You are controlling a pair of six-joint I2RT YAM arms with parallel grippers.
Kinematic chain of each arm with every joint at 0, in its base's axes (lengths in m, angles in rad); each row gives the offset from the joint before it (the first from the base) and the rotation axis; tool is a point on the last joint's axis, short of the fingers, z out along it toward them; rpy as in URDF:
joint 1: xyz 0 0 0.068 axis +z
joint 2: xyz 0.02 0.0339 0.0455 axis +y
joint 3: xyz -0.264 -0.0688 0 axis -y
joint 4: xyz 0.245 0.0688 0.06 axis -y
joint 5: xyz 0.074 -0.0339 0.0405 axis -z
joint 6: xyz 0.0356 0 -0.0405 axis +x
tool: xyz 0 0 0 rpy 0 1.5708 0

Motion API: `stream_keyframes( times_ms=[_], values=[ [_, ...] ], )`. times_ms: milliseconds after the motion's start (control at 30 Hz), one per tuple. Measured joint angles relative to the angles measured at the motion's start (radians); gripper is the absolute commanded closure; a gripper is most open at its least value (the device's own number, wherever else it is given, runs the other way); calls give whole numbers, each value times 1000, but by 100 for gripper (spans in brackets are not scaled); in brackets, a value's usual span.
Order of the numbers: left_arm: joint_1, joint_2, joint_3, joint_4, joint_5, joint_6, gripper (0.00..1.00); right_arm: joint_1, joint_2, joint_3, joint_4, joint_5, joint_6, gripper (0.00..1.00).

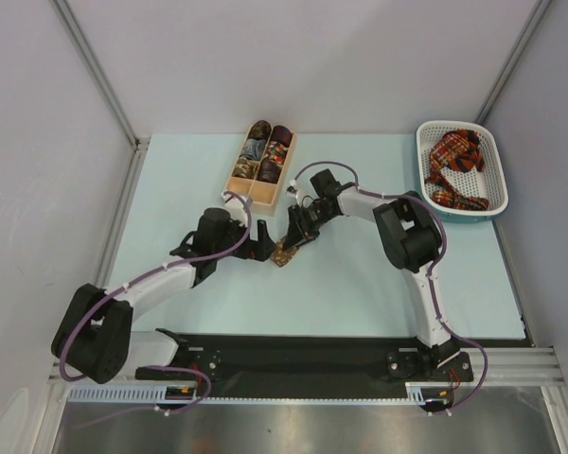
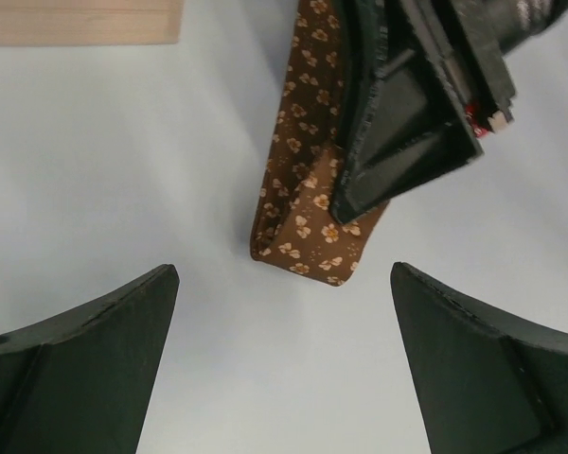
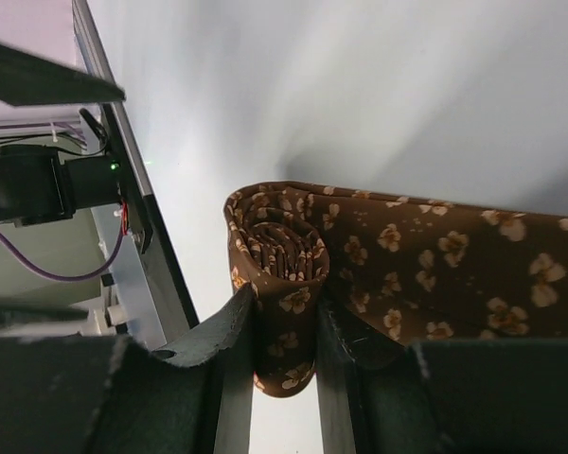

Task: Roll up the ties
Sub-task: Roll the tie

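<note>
The pale surface [image 1: 360, 284] fills my top view, with open room across its near half and along its left side. The white basket [image 1: 424, 142] sits at the far right corner with red plaid ties [image 1: 459, 165] heaped in it, well apart from the arms. The wooden box [image 1: 239, 184] stands at far centre holding rolled ties [image 1: 270, 151], its near end just beside both wrists, so room is tight there. Between the arms, just in front of the box, is the brown tie [image 1: 286, 252]. On the right wrist camera it shows as a tight spiral [image 3: 284, 255] with a flat tail running off to the right. The right end effector [image 3: 284, 322] is clamped narrow on that roll, a finger pressing each side. The left end effector [image 2: 284, 270] stands wide and holds nothing, with the tie's folded edge [image 2: 308, 218] just ahead of it. Whether that edge touches the surface, I cannot quite tell.
</note>
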Motion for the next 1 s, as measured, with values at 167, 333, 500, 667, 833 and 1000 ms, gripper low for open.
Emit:
stream_keyframes(
  times_ms=[167, 333, 500, 667, 833, 1000],
  values=[
    [-77, 60, 60, -16, -19, 75, 0, -6, 45, 49, -39, -21, -10, 84],
    [-114, 159, 150, -58, -35, 144, 0, -5, 47, 60, -61, -11, -27, 84],
    [-153, 261, 233, -121, -79, 218, 0, -2, 47, 63, -68, 3, -31, 84],
    [-226, 378, 320, -203, -148, 299, 0, 0, 49, 70, -74, 17, -32, 84],
    [-255, 485, 398, -266, -211, 349, 0, 1, 52, 73, -74, 16, -32, 84],
    [-255, 525, 441, -297, -256, 357, 2, 1, 55, 75, -73, 16, -31, 83]
  ],
)
